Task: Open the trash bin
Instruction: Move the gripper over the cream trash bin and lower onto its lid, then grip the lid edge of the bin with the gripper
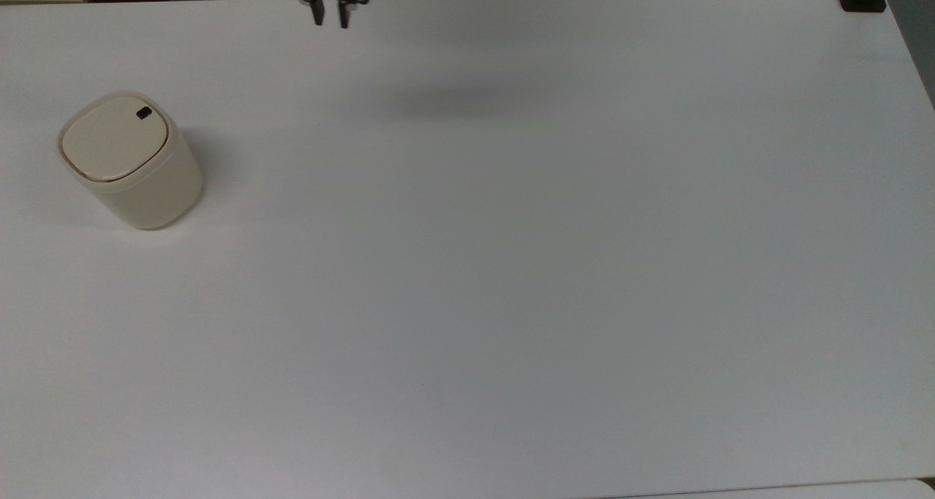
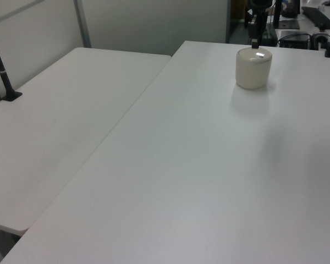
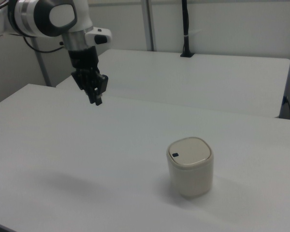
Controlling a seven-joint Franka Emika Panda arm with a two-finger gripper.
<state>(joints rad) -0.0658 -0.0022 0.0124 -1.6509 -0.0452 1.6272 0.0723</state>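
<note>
One small cream-beige plastic trash bin (image 1: 130, 163) with a rounded-square body stands upright on the wide white surface (image 1: 511, 265), near the top view's left edge and a little above the middle of that side. Its flat lid (image 1: 113, 138) lies shut, ringed by a thin brown line, with a small dark latch (image 1: 144, 112) at the corner toward the top view's upper right. In the right view the bin (image 3: 190, 166) sits toward the lower right, the latch (image 3: 174, 155) on the side facing the right view's left. In the left view it (image 2: 253, 67) stands toward the far end of the surface, right of centre.

Nearly all of the surface around the bin lies bare: a broad stretch runs from it to the top view's right edge and down to the near edge. A second white table (image 2: 55, 126) adjoins on the left view's left, with a black post (image 2: 1, 69) clamped at its edge.

Farther back, the black two-finger hand (image 1: 330, 13) hangs above the surface at the top view's upper edge, well apart from the bin and to its upper right. Its fingers point downward and stand close together with only a narrow slit between them, gripping nothing and touching nothing. In the right view the hand (image 3: 97, 98) hangs from the white arm (image 3: 53, 17) at the upper left, high over the surface.
</note>
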